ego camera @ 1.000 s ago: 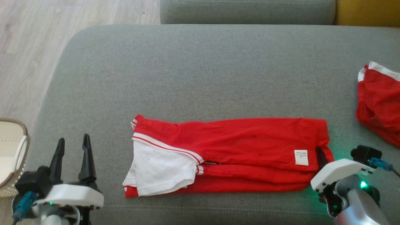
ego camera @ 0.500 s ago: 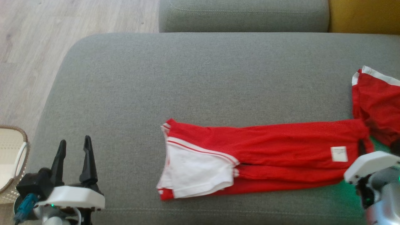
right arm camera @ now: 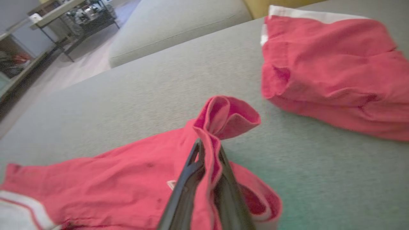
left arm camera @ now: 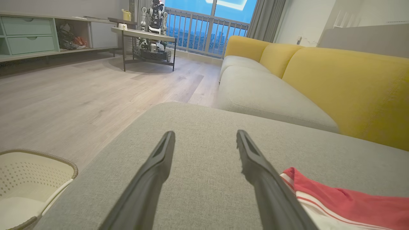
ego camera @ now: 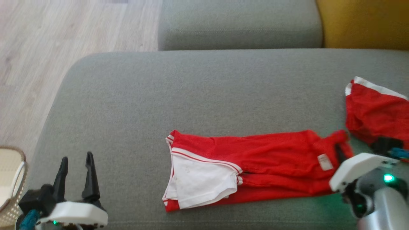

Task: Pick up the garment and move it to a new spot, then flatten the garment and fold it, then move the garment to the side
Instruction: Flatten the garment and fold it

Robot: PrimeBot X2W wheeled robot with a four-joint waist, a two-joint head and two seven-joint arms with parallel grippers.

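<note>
The garment (ego camera: 255,163) is a red shirt folded into a long strip with a white panel at its left end. It lies across the front of the grey sofa cushion (ego camera: 191,95). My right gripper (ego camera: 339,152) is shut on the strip's right edge. In the right wrist view the fingertips (right arm camera: 207,145) pinch a raised fold of the garment (right arm camera: 111,179). My left gripper (ego camera: 75,163) stands open and empty at the cushion's front left, well clear of the cloth. In the left wrist view its fingers (left arm camera: 204,135) are spread over bare cushion, with the garment's striped end (left arm camera: 345,204) at lower right.
A second red garment (ego camera: 374,111) with white trim lies bunched at the cushion's right, close behind my right gripper, and shows as a red heap (right arm camera: 332,70). A woven basket (ego camera: 12,185) sits on the floor at left. The yellow sofa back (ego camera: 364,22) stands behind.
The right gripper has dragged the garment rightward along the cushion, and its right edge is now lifted and bunched. The head camera has shifted. The left arm has kept still.
</note>
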